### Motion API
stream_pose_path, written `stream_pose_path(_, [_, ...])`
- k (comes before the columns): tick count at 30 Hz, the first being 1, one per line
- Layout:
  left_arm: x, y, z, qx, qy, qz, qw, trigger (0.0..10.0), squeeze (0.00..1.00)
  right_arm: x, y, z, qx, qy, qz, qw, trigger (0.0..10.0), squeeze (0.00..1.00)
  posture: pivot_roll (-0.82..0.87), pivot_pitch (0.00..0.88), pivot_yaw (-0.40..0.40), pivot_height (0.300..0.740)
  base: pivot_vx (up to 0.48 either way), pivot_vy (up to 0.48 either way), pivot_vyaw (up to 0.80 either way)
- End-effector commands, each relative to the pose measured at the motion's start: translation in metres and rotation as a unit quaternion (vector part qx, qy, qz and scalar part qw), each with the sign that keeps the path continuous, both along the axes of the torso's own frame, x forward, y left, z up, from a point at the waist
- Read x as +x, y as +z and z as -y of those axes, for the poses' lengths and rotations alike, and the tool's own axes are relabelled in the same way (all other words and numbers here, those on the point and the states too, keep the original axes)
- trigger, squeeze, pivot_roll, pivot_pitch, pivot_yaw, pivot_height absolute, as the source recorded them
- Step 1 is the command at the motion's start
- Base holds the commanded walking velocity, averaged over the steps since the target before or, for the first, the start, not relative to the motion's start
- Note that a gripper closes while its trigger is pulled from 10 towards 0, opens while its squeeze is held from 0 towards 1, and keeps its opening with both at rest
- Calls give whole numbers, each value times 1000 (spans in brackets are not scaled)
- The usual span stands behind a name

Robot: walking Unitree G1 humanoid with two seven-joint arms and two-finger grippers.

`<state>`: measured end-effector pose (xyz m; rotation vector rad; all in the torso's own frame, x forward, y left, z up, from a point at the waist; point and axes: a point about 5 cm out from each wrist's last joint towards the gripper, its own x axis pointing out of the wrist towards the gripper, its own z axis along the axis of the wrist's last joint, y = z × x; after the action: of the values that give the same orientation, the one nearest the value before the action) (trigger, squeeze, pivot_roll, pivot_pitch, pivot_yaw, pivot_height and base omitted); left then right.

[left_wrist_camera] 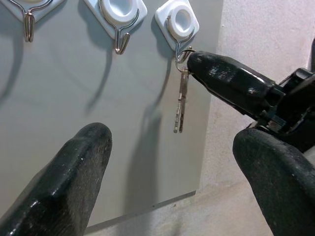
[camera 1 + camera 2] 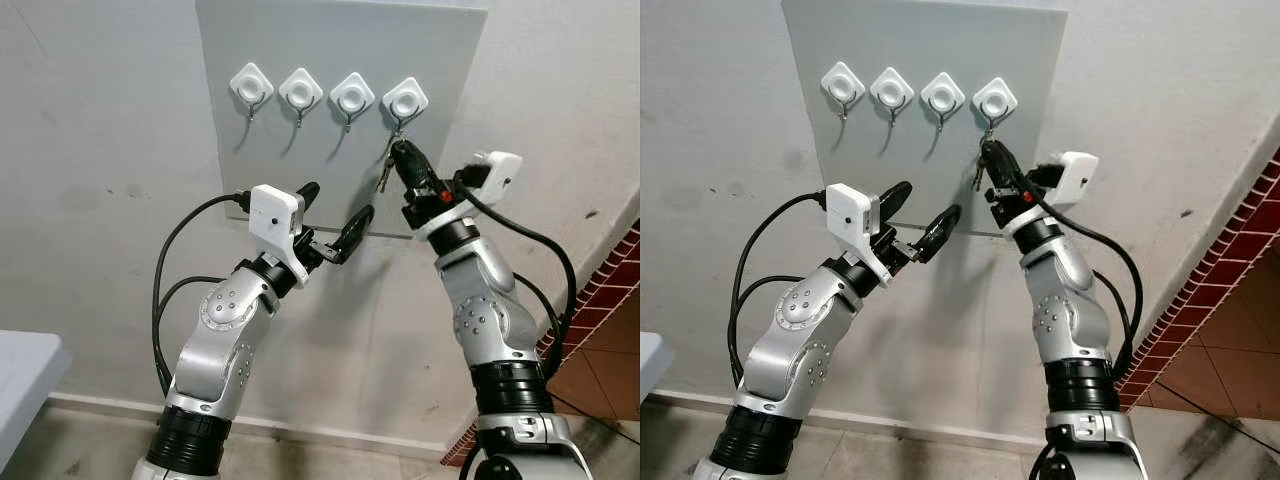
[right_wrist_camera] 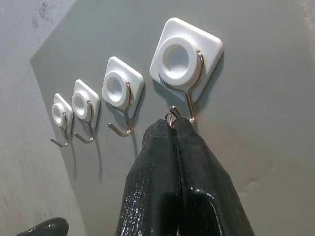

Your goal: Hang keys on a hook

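Hooking step: right gripper (image 2: 400, 152), jaws pinched on the ring of the keys (image 1: 180, 105) at the rightmost hook (image 3: 184, 105); left gripper (image 2: 335, 215) spread, idle nearby; next, probably seat ring, then release.

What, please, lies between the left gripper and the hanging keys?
Only bare grey board: in the left wrist view, the left gripper has nothing between it and the keys.

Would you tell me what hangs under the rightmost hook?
Keys dangle below the rightmost hook against the grey board. The shut right claw covers the key ring, so its seating is hidden.
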<state>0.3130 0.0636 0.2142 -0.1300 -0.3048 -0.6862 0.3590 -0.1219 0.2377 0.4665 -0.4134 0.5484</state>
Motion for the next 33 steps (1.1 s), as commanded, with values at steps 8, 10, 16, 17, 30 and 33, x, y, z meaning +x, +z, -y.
stream_pose_path(8, [-3,3,2,0,-4,4,1000,10000,0,6,13,5,14,-4,21,1000,10000,0,19,0,-29,740,0,0,0])
stream_pose_path(10, [-3,3,2,0,-4,4,1000,10000,0,7,14,6,15,-6,23,1000,10000,0,20,0,-31,740,0,0,0])
stream_pose_path(16, [-4,3,1,-1,-2,4,1000,10000,0,9,15,10,29,-9,23,999,10000,0,23,0,-31,740,0,0,0])
stream_pose_path(17, [-4,2,1,0,-2,1,1000,10000,0,8,15,10,29,-9,24,999,10000,0,23,0,-31,740,0,0,0])
stream_pose_path(30, [-3,3,0,0,0,1,1000,10000,0,4,15,9,14,16,50,999,10000,0,20,0,-30,740,0,0,0])
stream_pose_path(33, [-3,3,0,-1,0,1,1000,10000,0,4,16,9,16,15,52,998,10000,0,20,0,-29,740,0,0,0])
